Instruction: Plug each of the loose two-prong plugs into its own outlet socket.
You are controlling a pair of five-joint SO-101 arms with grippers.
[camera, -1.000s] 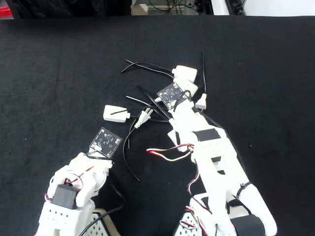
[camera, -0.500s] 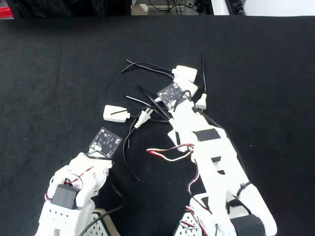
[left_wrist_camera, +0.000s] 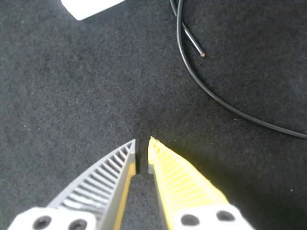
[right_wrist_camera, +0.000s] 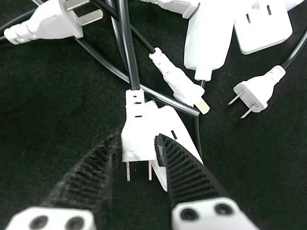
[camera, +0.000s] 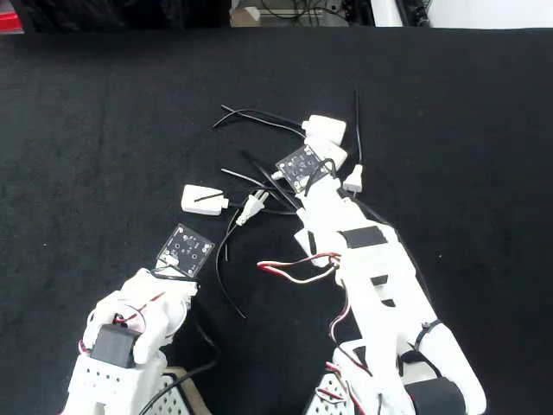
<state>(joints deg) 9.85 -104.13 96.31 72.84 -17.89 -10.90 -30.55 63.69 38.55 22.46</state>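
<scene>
My right gripper [right_wrist_camera: 137, 140] is shut above a white two-prong plug [right_wrist_camera: 135, 125] that lies on the black mat, its prongs pointing back toward the wrist. Around it lie three more white plugs [right_wrist_camera: 47, 22] [right_wrist_camera: 178, 80] [right_wrist_camera: 255, 92] on black cords. Two white outlet sockets [right_wrist_camera: 210, 34] [right_wrist_camera: 265, 23] sit side by side just beyond. From above, the right arm [camera: 367, 259] stretches to that cluster [camera: 327, 138]. A third socket [camera: 204, 198] and a plug [camera: 251, 207] lie to the left. My left gripper [left_wrist_camera: 142, 141] is shut and holds nothing, low over bare mat short of the third socket [left_wrist_camera: 91, 5].
Black cords [camera: 259, 117] loop and cross among the plugs in the middle of the mat. One cord [left_wrist_camera: 218, 98] curves past the left gripper. The left arm's base [camera: 121, 346] sits at the near left edge. Open black mat [camera: 95, 121] spreads left and far right.
</scene>
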